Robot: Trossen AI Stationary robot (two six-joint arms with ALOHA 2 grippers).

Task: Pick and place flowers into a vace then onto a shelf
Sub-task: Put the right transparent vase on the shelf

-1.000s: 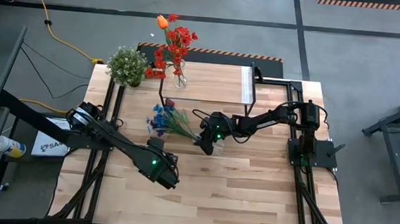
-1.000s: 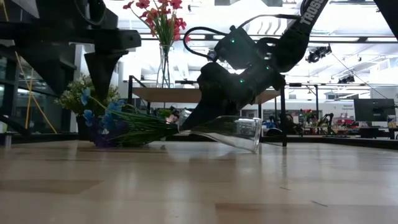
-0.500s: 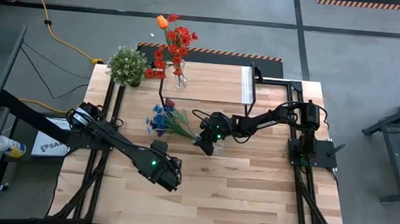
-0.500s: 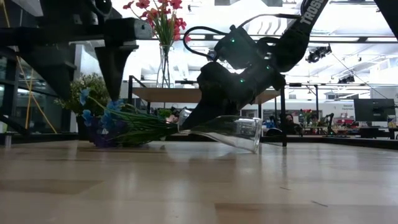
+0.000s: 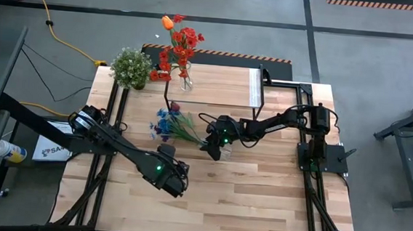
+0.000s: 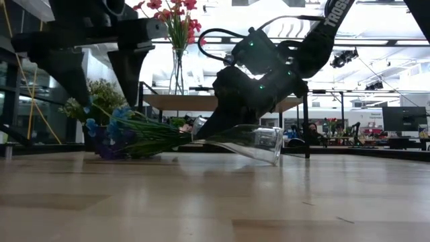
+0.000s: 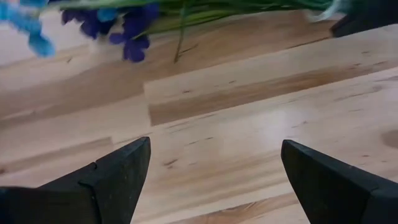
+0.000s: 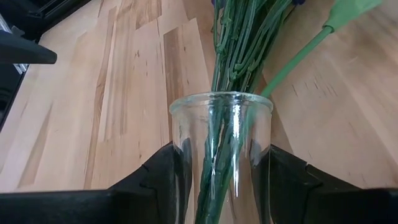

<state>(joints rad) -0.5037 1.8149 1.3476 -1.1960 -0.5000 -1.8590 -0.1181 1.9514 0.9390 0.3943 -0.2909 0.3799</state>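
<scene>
Low view shows the right gripper (image 6: 222, 124) clamped on a tipped glass vase (image 6: 245, 140) holding blue flowers (image 6: 117, 131) on the table; left gripper (image 6: 107, 81), wide open and empty, could knock stems loose.

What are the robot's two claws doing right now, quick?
Left gripper: open, holding nothing, just above the table near the flowers.
Right gripper: closed on the glass vase, which lies tipped over.

From overhead we look straight down on the whole pale wooden plank table (image 5: 259, 192); at tabletop height we look level across it. Both show the clear glass vase (image 6: 252, 141) lying near centre; our wrist cameras sit close above the planks
</scene>
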